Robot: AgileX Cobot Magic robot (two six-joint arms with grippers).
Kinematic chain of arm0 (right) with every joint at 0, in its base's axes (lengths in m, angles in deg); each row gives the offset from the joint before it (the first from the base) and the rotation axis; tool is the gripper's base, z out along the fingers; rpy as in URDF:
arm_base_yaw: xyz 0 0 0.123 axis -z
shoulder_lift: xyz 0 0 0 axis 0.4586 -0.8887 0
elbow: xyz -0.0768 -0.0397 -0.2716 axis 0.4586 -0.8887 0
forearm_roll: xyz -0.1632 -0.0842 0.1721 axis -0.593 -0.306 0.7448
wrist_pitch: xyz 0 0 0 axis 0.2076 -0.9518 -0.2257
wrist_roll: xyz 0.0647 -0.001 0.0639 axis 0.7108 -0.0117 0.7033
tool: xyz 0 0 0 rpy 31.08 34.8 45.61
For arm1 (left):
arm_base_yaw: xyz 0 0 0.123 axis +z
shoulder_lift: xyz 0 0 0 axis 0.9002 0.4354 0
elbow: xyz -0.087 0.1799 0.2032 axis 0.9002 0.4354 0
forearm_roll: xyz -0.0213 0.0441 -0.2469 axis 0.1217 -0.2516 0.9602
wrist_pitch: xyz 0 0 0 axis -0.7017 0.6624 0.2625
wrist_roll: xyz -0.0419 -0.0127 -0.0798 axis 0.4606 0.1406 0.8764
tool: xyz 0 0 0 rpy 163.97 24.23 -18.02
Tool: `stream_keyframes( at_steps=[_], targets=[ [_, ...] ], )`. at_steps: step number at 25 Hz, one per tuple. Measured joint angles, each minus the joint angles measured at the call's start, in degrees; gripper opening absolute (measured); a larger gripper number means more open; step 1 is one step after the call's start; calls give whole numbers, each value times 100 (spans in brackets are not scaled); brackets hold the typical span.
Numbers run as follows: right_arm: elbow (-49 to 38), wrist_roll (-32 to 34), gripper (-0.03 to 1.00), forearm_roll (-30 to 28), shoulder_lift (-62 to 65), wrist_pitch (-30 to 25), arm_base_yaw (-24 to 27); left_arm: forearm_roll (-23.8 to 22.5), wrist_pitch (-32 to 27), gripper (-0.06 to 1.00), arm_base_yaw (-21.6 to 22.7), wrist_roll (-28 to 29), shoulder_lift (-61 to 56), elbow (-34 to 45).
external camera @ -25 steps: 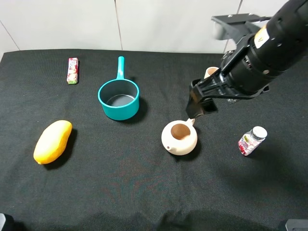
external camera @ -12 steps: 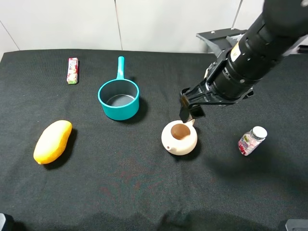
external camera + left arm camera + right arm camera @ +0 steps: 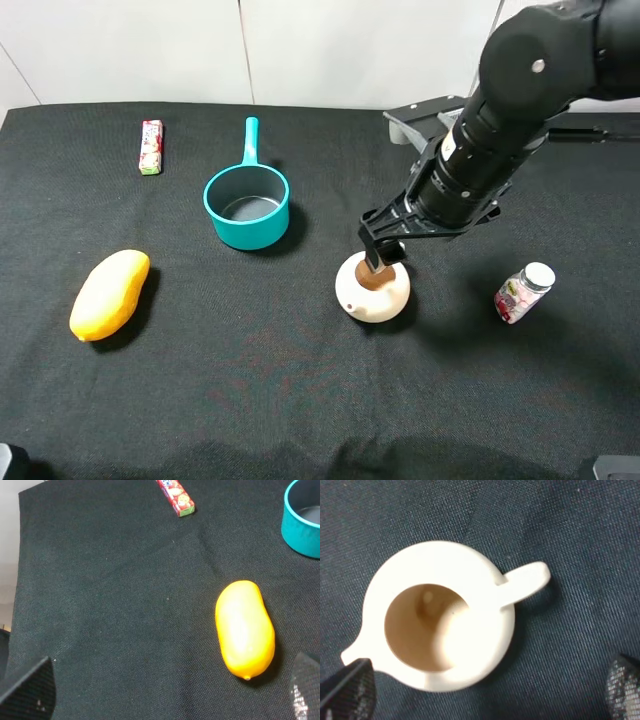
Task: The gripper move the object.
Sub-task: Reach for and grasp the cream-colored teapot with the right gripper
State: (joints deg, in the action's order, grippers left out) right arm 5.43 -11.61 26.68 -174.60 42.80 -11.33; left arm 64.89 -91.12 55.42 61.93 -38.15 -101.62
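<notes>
The beige lidless teapot [image 3: 376, 296] stands on the black cloth right of centre. In the right wrist view it [image 3: 440, 615] fills the middle, its brown inside open, with spout and handle on opposite sides. My right gripper [image 3: 381, 256] hangs directly over the teapot's mouth, low and close to the rim. Its jaws are open, with a fingertip [image 3: 347, 690] showing in each lower corner and the pot between them; the right gripper [image 3: 485, 692] holds nothing. My left gripper [image 3: 167, 695] is open and empty, above the cloth near the mango. It is out of the exterior view.
A teal saucepan [image 3: 247, 205] stands left of the teapot. A yellow mango [image 3: 110, 293] lies at the left, also in the left wrist view [image 3: 245, 627]. A candy pack [image 3: 151, 147] lies at the back left. A small white-capped bottle [image 3: 522, 292] lies right of the teapot.
My right arm has swung left and down, from behind and right of the teapot to directly over its mouth. The teapot has not moved. The arm now hides the small cup behind it.
</notes>
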Motion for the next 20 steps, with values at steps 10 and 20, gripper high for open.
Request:
stream_keyframes(
  at_steps=[10,20],
  targets=[
    [5,-118,69,-28,-471,247,0,0,0,99,0,0,0,0],
    [5,-118,69,-163,-962,503,0,0,0,99,0,0,0,0]
  ],
)
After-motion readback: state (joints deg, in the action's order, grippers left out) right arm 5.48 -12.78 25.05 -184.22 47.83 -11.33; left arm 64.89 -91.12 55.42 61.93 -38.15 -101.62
